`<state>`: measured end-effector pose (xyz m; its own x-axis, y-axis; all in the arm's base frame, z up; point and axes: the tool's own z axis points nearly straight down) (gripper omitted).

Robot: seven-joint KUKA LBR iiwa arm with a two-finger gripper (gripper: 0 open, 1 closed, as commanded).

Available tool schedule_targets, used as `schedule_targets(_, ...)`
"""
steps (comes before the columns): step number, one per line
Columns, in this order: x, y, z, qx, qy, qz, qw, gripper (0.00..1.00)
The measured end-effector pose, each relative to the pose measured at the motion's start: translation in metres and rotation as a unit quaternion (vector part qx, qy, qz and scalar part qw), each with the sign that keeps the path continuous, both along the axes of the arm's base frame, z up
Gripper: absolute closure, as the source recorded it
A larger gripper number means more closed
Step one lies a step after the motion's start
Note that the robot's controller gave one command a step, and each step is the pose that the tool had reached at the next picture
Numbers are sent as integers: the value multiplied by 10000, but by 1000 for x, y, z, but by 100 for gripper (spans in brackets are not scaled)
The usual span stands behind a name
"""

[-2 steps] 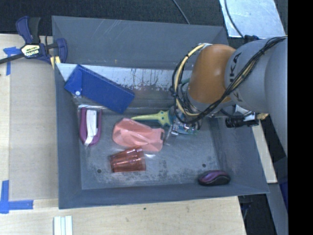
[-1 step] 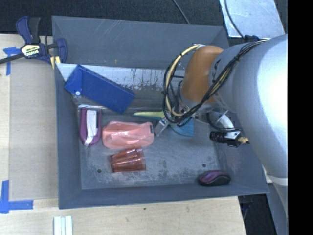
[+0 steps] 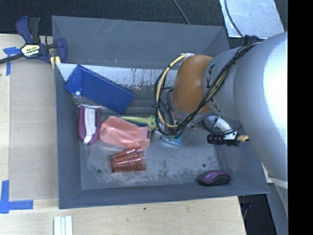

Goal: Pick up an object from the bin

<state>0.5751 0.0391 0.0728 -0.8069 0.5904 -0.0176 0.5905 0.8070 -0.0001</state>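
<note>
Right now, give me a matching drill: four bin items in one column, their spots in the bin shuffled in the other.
Items
1. blue flat rectangular box
2. dark purple oval lump
3. reddish clear plastic cups
4. purple-and-white plastic gadget

Spots in the grey metal bin, as the camera sees it
A. lower right corner of the floor
B. upper left corner, propped against the wall
C. by the left wall, just below the box
D. lower middle-left, just below the pink soft bag

Pairs: 1-B, 2-A, 3-D, 4-C

One each: box, pouch, packet, cup stack (red), oval.
</note>
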Motion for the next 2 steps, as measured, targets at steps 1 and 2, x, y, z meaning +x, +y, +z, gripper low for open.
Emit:
schedule_targets(1, 0, 0, 0, 0, 0, 2, 10000, 100)
schedule_targets(2, -2, 1, 29, 8, 27, 7, 10000, 100)
